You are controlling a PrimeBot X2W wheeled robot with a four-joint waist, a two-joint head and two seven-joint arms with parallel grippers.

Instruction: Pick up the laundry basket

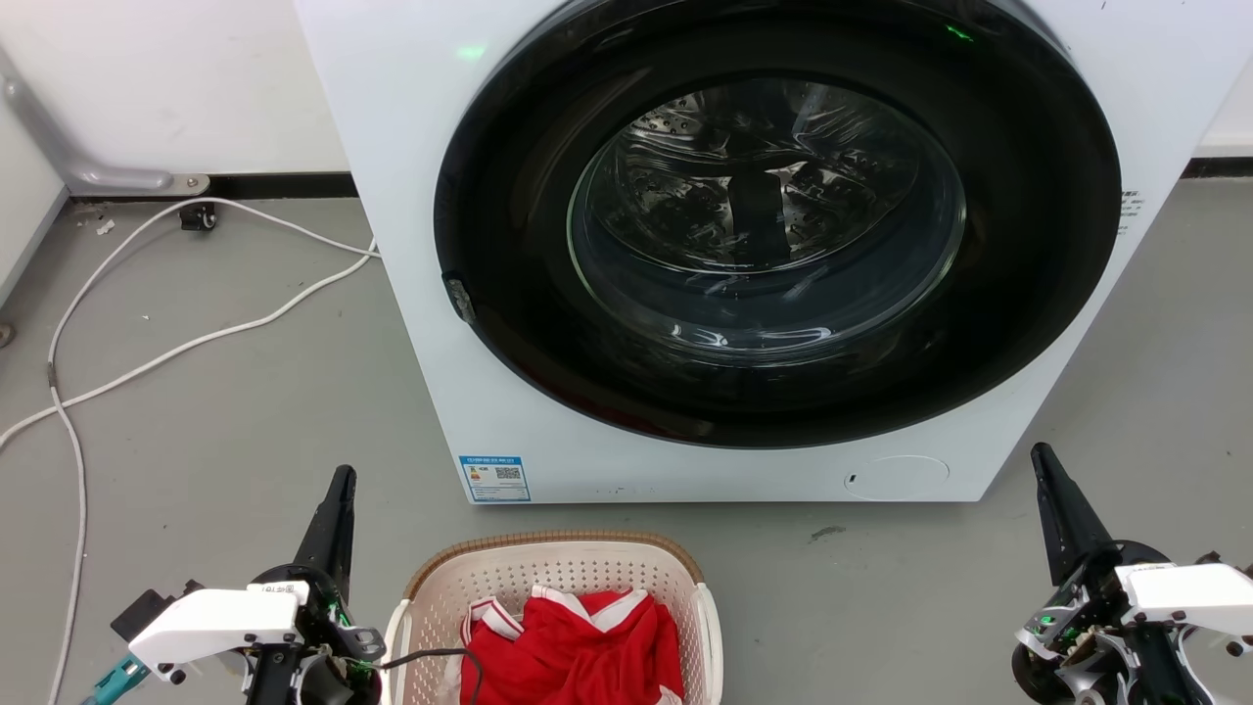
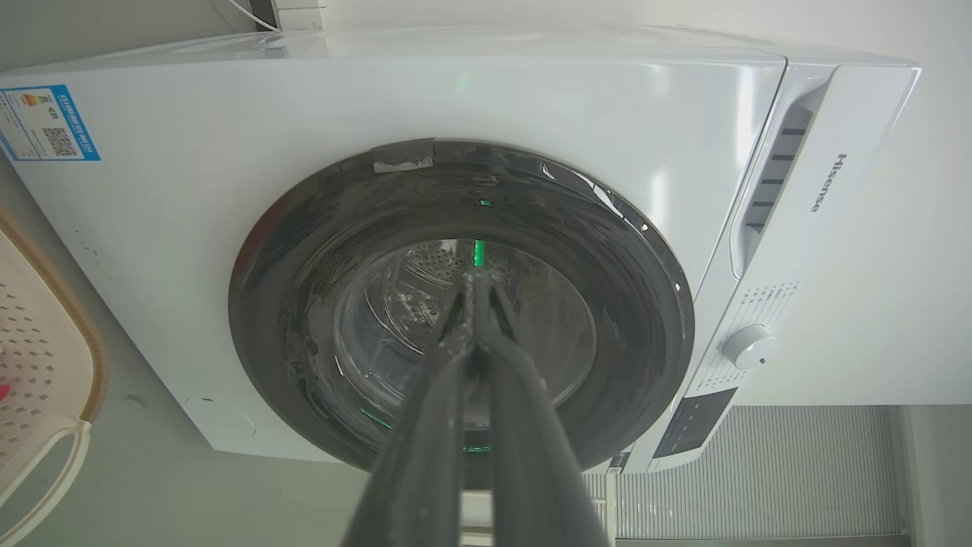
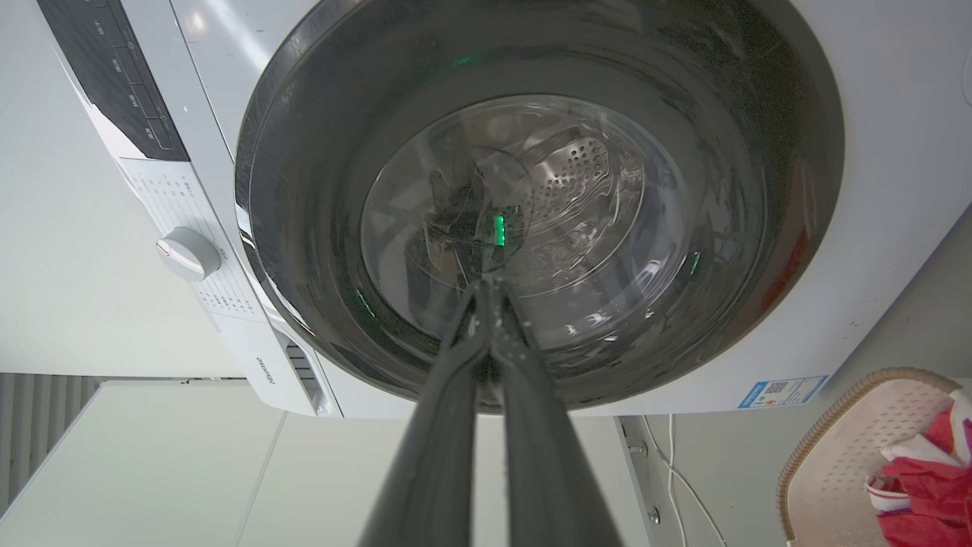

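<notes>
Laundry basket (image 1: 548, 568) on floor (image 1: 245, 411), left fingers (image 1: 333, 519) near, right fingers (image 1: 1065, 514) well apart

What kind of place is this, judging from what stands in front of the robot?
Probably a laundry or utility room: a front-loading washing machine stands on a bare grey floor, and a laundry basket holding a red garment sits before it.

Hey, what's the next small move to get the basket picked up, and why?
Probably swing both arms inward toward the basket's white side handles. The left gripper and right gripper are both shut and point at the washer. Both are apart from the basket, the right one farther off. Nothing is gripped yet.
</notes>
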